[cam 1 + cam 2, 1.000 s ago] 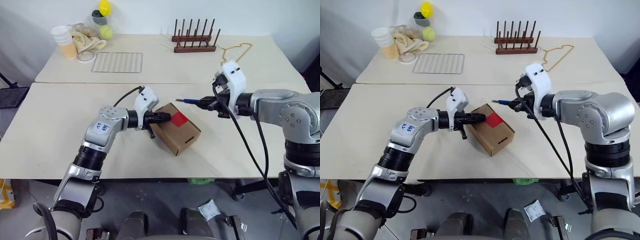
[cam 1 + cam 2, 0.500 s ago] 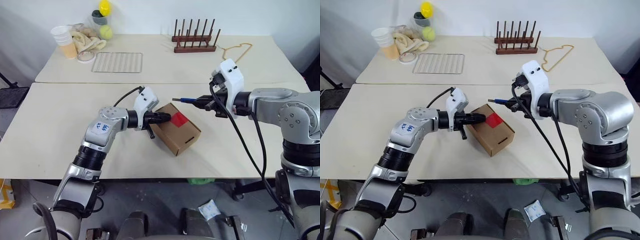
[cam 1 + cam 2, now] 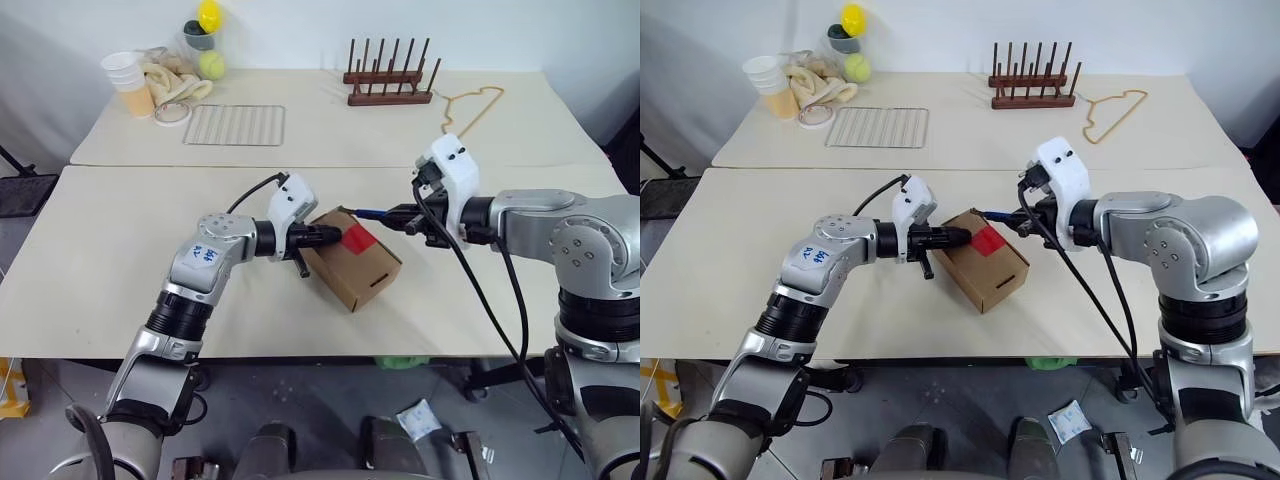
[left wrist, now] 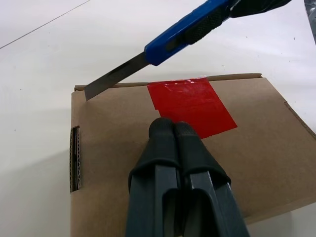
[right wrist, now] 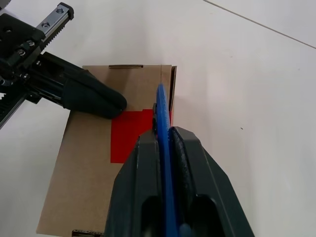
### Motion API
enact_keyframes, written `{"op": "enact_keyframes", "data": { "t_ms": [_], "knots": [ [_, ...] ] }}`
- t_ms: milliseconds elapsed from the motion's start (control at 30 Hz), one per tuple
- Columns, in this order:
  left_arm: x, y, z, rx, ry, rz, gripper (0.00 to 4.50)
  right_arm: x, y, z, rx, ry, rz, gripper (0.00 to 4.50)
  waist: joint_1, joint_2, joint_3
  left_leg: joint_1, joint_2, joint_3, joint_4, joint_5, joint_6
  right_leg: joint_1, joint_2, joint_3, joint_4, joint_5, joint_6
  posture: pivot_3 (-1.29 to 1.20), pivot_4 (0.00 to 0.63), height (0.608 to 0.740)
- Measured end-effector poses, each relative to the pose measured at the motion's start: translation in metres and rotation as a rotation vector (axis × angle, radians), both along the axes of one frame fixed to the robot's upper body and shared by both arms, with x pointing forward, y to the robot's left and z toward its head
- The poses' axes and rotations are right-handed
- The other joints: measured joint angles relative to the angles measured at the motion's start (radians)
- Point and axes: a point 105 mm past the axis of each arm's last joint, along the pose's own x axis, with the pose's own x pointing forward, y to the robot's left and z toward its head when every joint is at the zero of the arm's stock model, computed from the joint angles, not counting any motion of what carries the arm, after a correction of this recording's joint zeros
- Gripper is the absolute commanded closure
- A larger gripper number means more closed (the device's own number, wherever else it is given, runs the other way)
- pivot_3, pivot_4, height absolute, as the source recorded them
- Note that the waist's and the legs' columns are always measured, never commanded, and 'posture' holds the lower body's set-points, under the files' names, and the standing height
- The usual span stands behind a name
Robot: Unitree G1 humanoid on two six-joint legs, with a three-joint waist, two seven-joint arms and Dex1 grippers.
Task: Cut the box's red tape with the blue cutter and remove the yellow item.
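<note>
The box [image 3: 352, 258] sat near the middle of the front counter [image 3: 100, 260], skewed to its edges, flaps shut, with the red tape [image 3: 358, 238] on its top face toward the far edge. The left end effector [image 3: 326, 236] had its fingers [image 4: 178, 148] closed together, empty, and pressed down on the box top right at the near border of the tape — a brace, by the look of it.

The right end effector [image 3: 408, 216] was clamped on the blue cutter [image 3: 374, 213], blade out. A second earlier the cutter hung just off the far corner of the box; since then it had come in and down, so that the blade tip [image 4: 96, 88] stood over the far edge of the box, just beside the tape. Whether the blade touched the cardboard could not be told. The left arm had not moved.

That shift meant the approach was nearly over and the cut itself not yet begun — the tape looked whole. The next stroke would need to run along the flap seam through the tape, clear of the left fingers sitting so close to it. The yellow item was presumably inside the shut box.
</note>
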Motion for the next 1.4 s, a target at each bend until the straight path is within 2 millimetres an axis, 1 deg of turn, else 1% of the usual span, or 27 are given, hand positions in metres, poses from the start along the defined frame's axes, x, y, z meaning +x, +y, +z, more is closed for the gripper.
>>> {"op": "enact_keyframes", "data": {
  "t_ms": [300, 1067, 1400],
  "knots": [
    [0.0, 0.0, 0.0, 0.001, 0.001, 0.0, 4.5, 0.004, -0.006, 0.002, 0.011, -0.004, -0.033, 4.42, 0.0, 0.0, 0.0, 0.0, 0.0, 0.0, 0.0, 0.0, 0.0, 0.0, 0.0, 0.0, 0.0, 0.0, 0.0, 0.0, 0.15, 0.74],
    [-0.001, 0.0, 0.0, 0.003, 0.005, 0.001, 4.5, 0.003, -0.006, 0.001, 0.013, 0.001, -0.024, 4.42, 0.0, 0.0, 0.0, 0.0, 0.0, 0.0, 0.0, 0.0, 0.0, 0.0, 0.0, 0.0, 0.0, 0.0, 0.0, 0.0, 0.15, 0.74],
    [-0.001, 0.0, 0.0, 0.003, 0.006, 0.001, 4.5, 0.006, -0.008, 0.013, 0.015, -0.043, -0.032, 4.42, 0.0, 0.0, 0.0, 0.0, 0.0, 0.0, 0.0, 0.0, 0.0, 0.0, 0.0, 0.0, 0.0, 0.0, 0.0, 0.0, 0.15, 0.74]
  ]
}}
